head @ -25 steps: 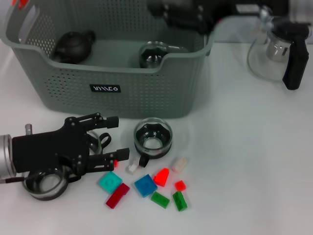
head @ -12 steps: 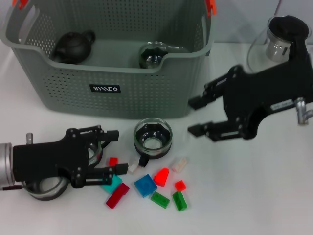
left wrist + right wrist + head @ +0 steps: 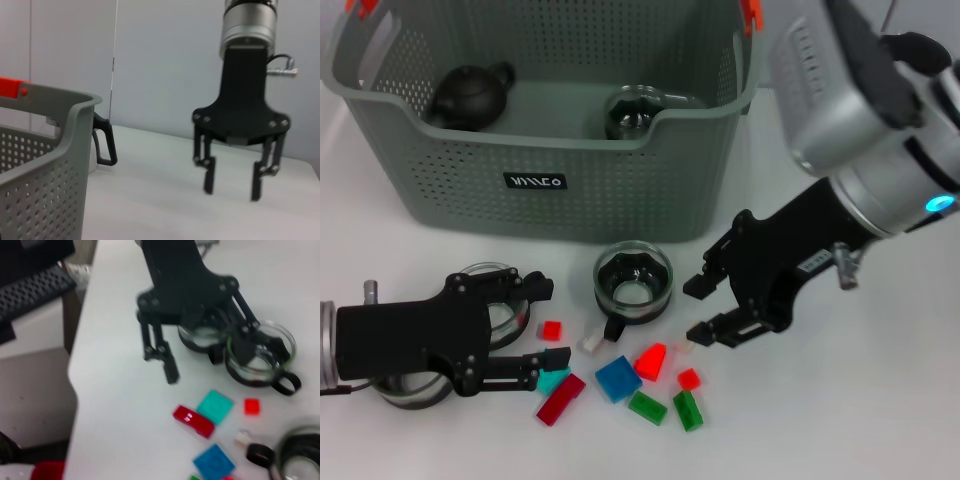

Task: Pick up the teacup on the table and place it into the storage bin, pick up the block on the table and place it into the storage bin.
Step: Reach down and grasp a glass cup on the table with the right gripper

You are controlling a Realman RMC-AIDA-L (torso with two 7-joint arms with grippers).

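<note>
The grey-green storage bin [image 3: 620, 190] stands at the back and holds a dark teapot [image 3: 470, 95] and a glass cup [image 3: 635, 110]. A glass teacup [image 3: 633, 278] with a black handle sits in front of the bin. My left gripper [image 3: 545, 322] is open at the lower left, with a small red block [image 3: 551, 329] lying between its fingers and a second teacup [image 3: 495, 300] under it. Coloured blocks lie in a cluster, among them blue [image 3: 617, 379], teal [image 3: 552, 378] and red-orange [image 3: 651, 361]. My right gripper [image 3: 702, 310] is open just right of the teacup, above a white block [image 3: 682, 345].
A third glass cup [image 3: 410, 385] lies partly hidden beneath my left arm. A glass pot with a black lid [image 3: 920, 45] stands back right behind my right arm. In the right wrist view the table edge [image 3: 75, 390] runs close to the blocks.
My right arm has swung down from over the bin to the blocks beside the teacup. My left gripper has drawn back slightly; the small red block lies free between its fingers.
</note>
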